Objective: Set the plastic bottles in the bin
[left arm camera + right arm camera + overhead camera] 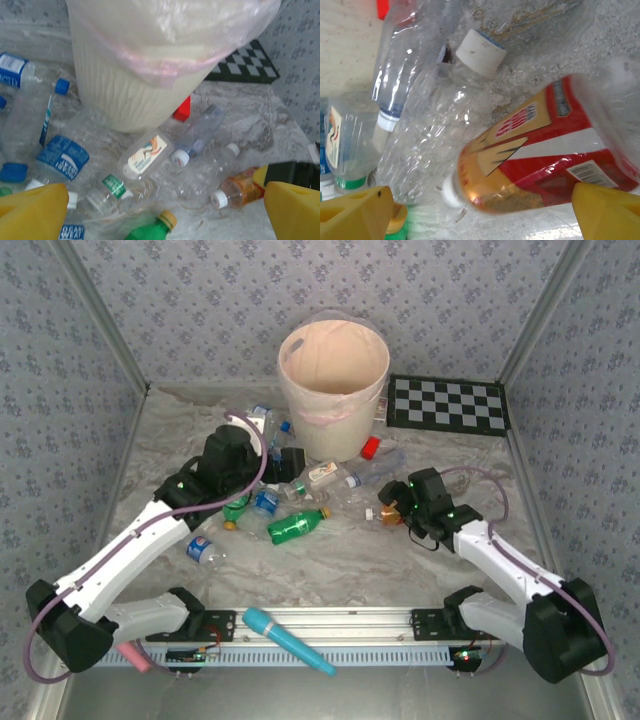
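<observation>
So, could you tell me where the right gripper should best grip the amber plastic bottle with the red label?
Grip the amber plastic bottle across its labelled middle, from above: it lies on its side between the right gripper's open fingers. Avoid the cap end, crowded by a clear plastic bottle.

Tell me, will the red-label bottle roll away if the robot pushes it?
Probably: the red-label bottle is round and lies on its side, so it may roll. Its shiny plastic looks slippery, and thin enough to squash a bit.
</observation>
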### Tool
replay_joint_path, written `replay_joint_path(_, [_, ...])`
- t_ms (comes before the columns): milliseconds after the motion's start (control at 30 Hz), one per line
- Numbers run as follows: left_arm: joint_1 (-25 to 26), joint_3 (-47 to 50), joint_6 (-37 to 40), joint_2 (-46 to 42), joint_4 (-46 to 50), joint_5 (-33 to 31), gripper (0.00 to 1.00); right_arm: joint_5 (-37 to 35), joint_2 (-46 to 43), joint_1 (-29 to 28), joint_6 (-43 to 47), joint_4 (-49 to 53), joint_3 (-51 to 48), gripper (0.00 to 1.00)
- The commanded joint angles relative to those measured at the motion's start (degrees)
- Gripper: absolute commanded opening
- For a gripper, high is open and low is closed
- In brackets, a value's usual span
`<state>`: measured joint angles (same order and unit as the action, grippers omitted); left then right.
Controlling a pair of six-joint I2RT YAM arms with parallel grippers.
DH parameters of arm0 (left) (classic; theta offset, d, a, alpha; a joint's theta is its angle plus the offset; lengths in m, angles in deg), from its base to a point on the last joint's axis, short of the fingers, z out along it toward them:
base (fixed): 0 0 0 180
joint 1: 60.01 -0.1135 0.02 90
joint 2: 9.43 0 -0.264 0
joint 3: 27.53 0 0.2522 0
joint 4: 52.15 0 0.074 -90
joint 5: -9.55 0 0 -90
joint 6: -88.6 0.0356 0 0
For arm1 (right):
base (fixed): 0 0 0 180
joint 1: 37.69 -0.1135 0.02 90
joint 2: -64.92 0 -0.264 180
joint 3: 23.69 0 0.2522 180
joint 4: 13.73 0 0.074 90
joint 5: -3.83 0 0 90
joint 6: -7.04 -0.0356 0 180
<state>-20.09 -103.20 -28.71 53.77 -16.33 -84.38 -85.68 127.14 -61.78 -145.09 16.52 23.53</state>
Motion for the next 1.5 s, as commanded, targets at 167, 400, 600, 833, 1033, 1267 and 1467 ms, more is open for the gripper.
replay_joint_path(167, [1.0,3.3,0.3,-4.8,-0.6,-1.9,1.0,-3.3,4.8,0.4,-9.0,-0.2,0.6,0.92])
replay_joint_path(400, [1.0,3.6,1.1,-6.4,2.3,-2.3,1.0,-3.6,10.4,1.1,-9.9,-1.4,1.1,0.9])
replay_joint_path(600, [1.1,6.5,0.4,-10.1,2.0,-1.3,1.0,-3.0,14.3,1.8,-8.6,-2.1,1.4,0.84])
replay_joint_path(833, [1.1,7.8,-1.7,-12.5,3.8,-4.4,1.0,-2.5,13.4,2.9,-5.5,-1.1,-0.4,0.82])
replay_joint_path(1033, [1.2,7.5,-2.9,-13.3,4.8,-4.7,1.0,-1.5,11.3,4.8,-4.2,-3.5,-3.8,0.73])
replay_joint_path(1267, [1.3,6.4,-2.9,-12.2,5.8,-5.6,1.0,-3.6,6.6,5.9,-1.8,-4.4,-5.2,0.62])
replay_joint_path(1467, [1.4,6.4,-3.1,-12.3,5.8,-6.7,1.0,-5.5,0.9,5.6,-0.2,-1.1,-4.0,0.61])
